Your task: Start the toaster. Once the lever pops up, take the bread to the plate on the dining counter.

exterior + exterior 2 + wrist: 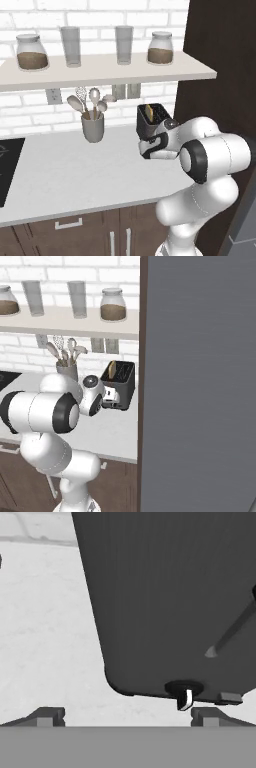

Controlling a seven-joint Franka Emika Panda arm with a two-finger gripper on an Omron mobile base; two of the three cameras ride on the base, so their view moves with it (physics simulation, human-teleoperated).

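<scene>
White arm folded low, I see my gripper wide open, holding nothing, facing the toaster with bread inside.

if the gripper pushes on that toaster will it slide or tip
The toaster looks boxy and sits flat on the smooth white counter, so it would probably slide rather than tip. A push low, near its knob, seems steadier. The bread standing in its slot would likely ride along.
</scene>
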